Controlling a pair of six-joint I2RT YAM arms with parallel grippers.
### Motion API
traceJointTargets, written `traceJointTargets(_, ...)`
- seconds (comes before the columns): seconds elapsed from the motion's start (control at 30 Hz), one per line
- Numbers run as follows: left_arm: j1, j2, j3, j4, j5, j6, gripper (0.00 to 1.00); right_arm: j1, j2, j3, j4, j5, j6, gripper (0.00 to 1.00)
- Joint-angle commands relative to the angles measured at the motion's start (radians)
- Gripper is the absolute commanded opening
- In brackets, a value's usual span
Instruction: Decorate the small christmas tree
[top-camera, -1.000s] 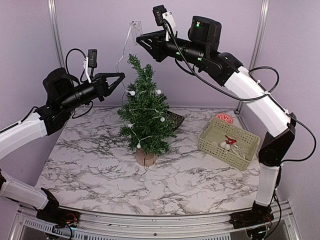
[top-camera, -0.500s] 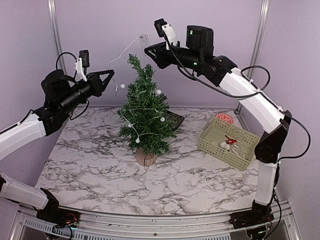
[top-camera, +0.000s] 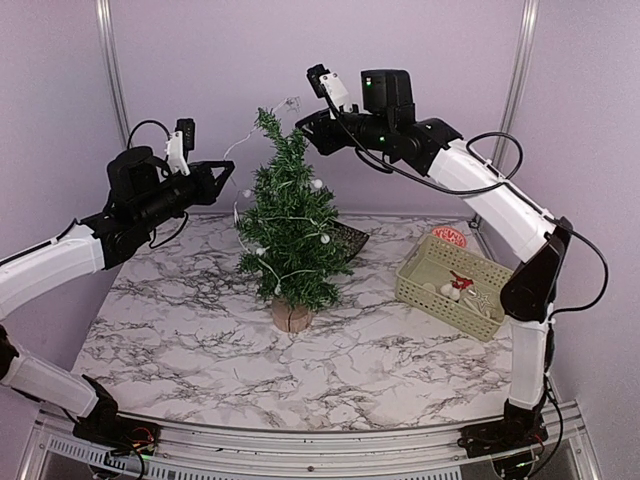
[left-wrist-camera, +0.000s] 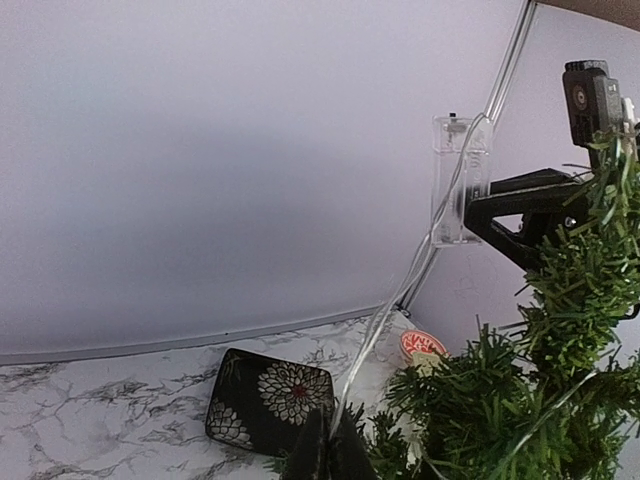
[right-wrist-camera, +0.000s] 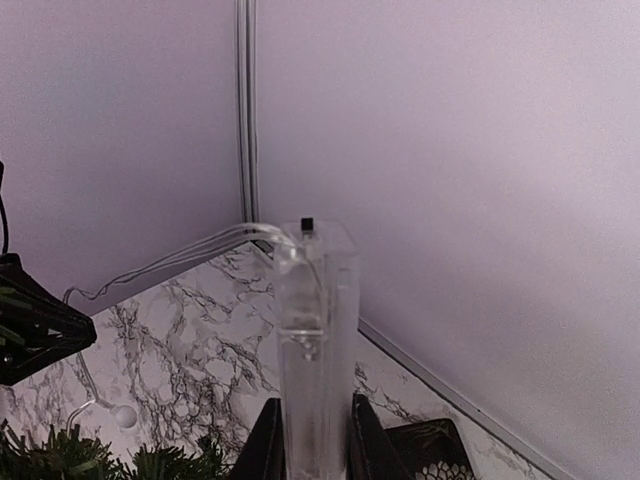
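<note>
By the small christmas tree (top-camera: 290, 225), right fingers (right-wrist-camera: 266, 445) grasping clear battery box (right-wrist-camera: 316, 330), left fingers (left-wrist-camera: 308, 455) clenched on light wire (left-wrist-camera: 378, 318).

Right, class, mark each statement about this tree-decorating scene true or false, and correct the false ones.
1. The right gripper grips a clear battery box. True.
2. The left gripper is wide open and holds nothing. False: it is shut on the thin light wire that runs from the box.
3. The small christmas tree lies on its side. False: it stands upright on its wooden base.
4. The basket sits on the right arm's side of the tree. True.
5. The black patterned dish is inside the basket. False: it lies on the table behind the tree.
</note>
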Motion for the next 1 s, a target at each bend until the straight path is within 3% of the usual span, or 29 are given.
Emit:
traceJointTargets(0.0, 0.005, -0.019, -0.009, -0.076, -0.092, 0.016, 0.00, -0.016, 0.010, -0.017, -0.013, 0.008, 0.016, 0.00)
traceJointTargets(0.17, 0.007, 0.003, 0.006, -0.125, -0.191, 0.001, 0.00, -0.032, 0.021, -0.026, -0.026, 0.004, 0.036, 0.00)
traceJointTargets(0.33, 0.009, 0.074, 0.044, -0.134, -0.182, -0.009, 0.00, -0.043, 0.024, -0.041, -0.045, 0.000, 0.050, 0.00)
traceJointTargets(0.57, 0.012, 0.135, 0.065, -0.095, -0.079, -0.025, 0.00, -0.083, -0.016, -0.120, -0.079, -0.008, 0.086, 0.00)
traceJointTargets(0.97, 0.012, 0.122, 0.064, 0.007, 0.116, -0.042, 0.00, -0.114, -0.246, -0.454, -0.071, -0.017, 0.079, 0.00)
